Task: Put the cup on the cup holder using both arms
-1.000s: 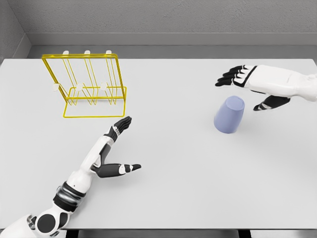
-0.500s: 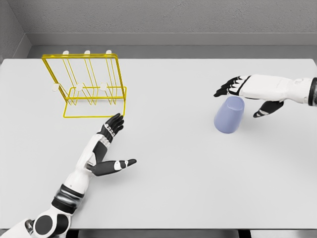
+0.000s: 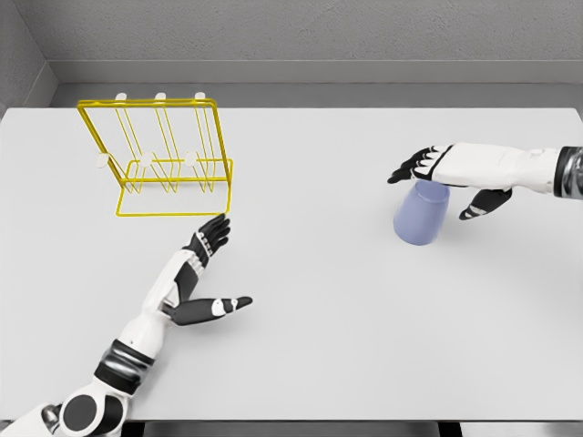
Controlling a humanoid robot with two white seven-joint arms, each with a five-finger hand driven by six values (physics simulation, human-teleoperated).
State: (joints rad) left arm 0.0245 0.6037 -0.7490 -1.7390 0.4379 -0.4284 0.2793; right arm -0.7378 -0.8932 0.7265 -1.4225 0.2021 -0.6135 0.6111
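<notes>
Over cup [image 3: 421,214], right robot hand [image 3: 453,173] spread, hiding rim; left robot hand [image 3: 202,273] spread.

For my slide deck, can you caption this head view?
Right hand open over the lavender cup; left hand open beside the yellow wire cup holder.

1. My only view comes from my head camera, set high and tilted down over the wide white bench [image 3: 310,346].
2. It faces forward toward the grey back wall [image 3: 301,32].
3. My arms enter from the lower left and right edge.
</notes>
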